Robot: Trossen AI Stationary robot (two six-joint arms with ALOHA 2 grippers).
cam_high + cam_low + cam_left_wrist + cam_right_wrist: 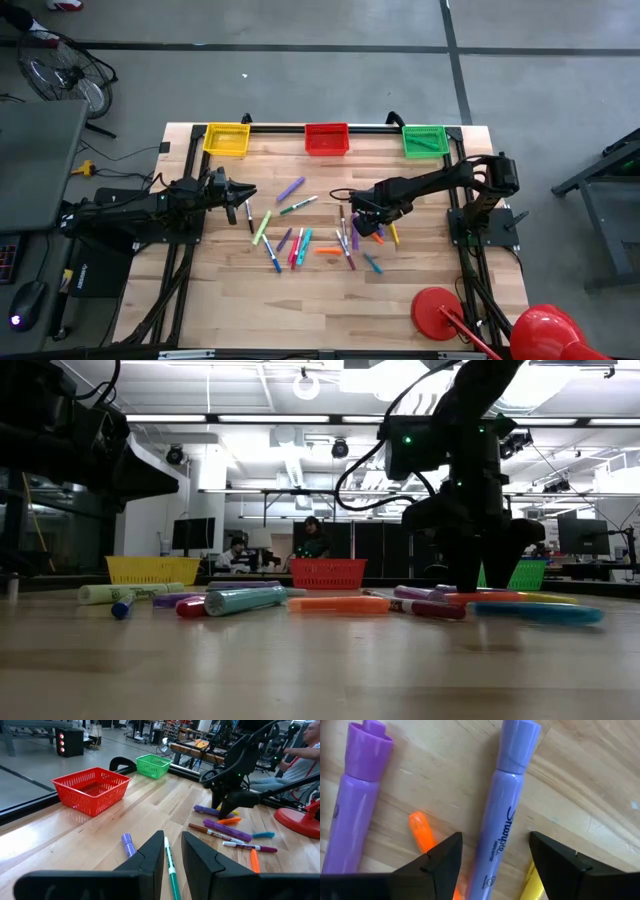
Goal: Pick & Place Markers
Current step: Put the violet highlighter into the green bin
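High view shows three mesh baskets along the far edge of the wooden table (420,300): one yellow basket (226,139), one red basket (326,138) and one green basket (424,140), the green one with what looks like a green stick lying in it. Between the two arms the markers (300,245) lie loose on the wood, roughly twenty of them, though an exact count cannot be made where they overlap. They are thin capped sticks in purple, green, orange, blue, pink, yellow and white, scattered at all angles in a band across the middle of the table. A lone purple marker (290,188) and a green-and-white marker (298,206) lie apart from the rest, nearer the baskets. The right gripper (492,851) reaches in from the right, low over the right-hand cluster; its fingers stand apart, straddling a lavender marker (505,805) printed with a Sharpie logo, without closing on it. Beside that one lie a second purple marker (355,805), an orange marker (422,832) and a yellow marker (532,885). The left gripper (172,857) hovers at the left side of the table, its fingers parted and empty, pointing toward the green-and-white marker. At the near right corner sits a red stand (440,310).
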